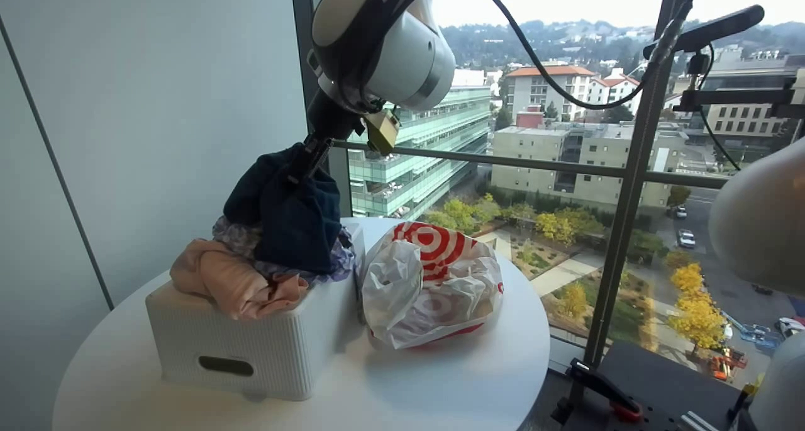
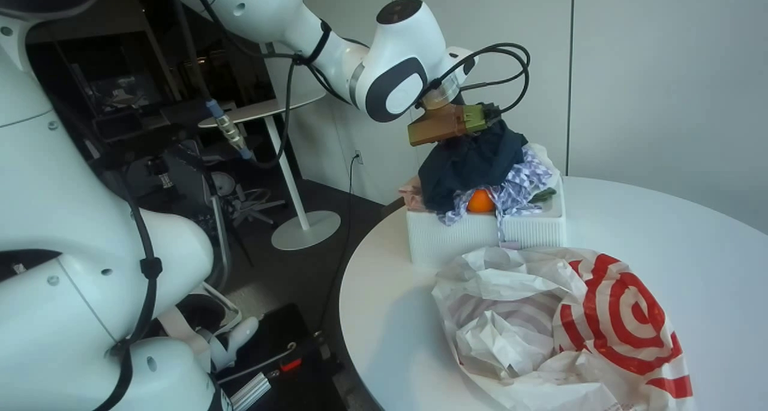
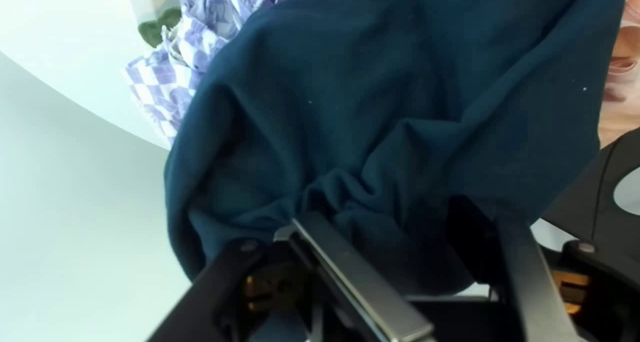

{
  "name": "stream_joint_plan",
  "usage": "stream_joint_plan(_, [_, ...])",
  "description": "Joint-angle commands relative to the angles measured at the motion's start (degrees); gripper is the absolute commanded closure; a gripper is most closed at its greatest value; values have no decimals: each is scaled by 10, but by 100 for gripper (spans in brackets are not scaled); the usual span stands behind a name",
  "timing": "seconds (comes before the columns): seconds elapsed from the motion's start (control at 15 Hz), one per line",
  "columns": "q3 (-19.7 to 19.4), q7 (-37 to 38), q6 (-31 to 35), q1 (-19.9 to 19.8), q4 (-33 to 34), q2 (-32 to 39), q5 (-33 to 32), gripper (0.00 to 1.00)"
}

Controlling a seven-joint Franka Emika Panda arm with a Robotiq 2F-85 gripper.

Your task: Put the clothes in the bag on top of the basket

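Clothes (image 2: pixel 522 183) heaped on the white basket (image 1: pixel 182 336). In an exterior view, navy cloth (image 1: pixel 295 223) topmost, salmon cloth (image 1: pixel 226 277) at its seven o'clock, bag (image 1: pixel 434 292) at the basket's three o'clock. Gripper (image 3: pixel 392 214) at the navy cloth, fingers (image 3: pixel 360 277) apart with fabric between; whether it pinches, we cannot tell. Bag mouth slack; we see no clothes inside, though folds hide part. Taking the sentence as bag-to-basket, we judge the job nearly done: only release, if held, and withdrawal left.

Surface: round white table (image 1: pixel 427 393), bearing basket and bag. Room: in an exterior view, window (image 1: pixel 553 166) at the table's two o'clock; pale panelled wall (image 2: pixel 666 87) and pedestal table (image 2: pixel 270 109), the latter at ten o'clock.
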Motion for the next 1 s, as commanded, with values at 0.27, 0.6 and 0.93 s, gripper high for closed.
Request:
stream_joint_plan(0.27, [-50, 92, 3, 46, 12, -59, 3, 0])
stream_joint_plan(0.6, [-51, 157, -43, 26, -12, -147, 14, 0])
stream_joint_plan(0.93, [-85, 155, -75, 45, -48, -227, 50, 0])
